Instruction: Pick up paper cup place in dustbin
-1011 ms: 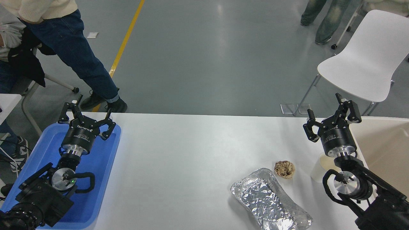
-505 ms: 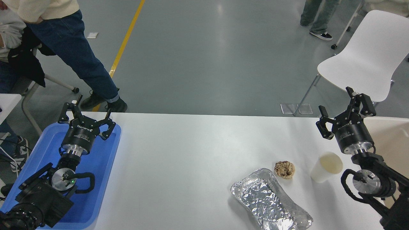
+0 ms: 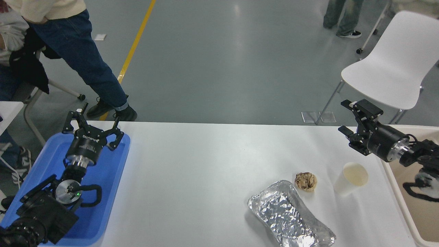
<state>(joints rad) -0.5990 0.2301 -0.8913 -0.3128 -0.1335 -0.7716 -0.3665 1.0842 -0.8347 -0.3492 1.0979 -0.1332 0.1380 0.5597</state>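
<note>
The paper cup (image 3: pixel 351 178), white with a cream inside, stands upright on the white table (image 3: pixel 205 171) at the right. The beige dustbin (image 3: pixel 416 206) sits at the far right edge, partly cut off by the picture. My right gripper (image 3: pixel 346 116) is open and empty, turned to point left, hovering beyond and above the cup and apart from it; its arm reaches in over the dustbin. My left gripper (image 3: pixel 92 118) is open and parked over the blue tray at the lower left.
A crumpled brown paper ball (image 3: pixel 305 181) lies just left of the cup. A silver foil tray (image 3: pixel 289 214) lies in front of it. A blue tray (image 3: pixel 103 192) sits at the left. A white chair (image 3: pixel 391 58) and people stand beyond the table.
My right arm has swung right, off the cup that it half covered. The gripper has turned from pointing away to pointing left. The cup has not moved.
</note>
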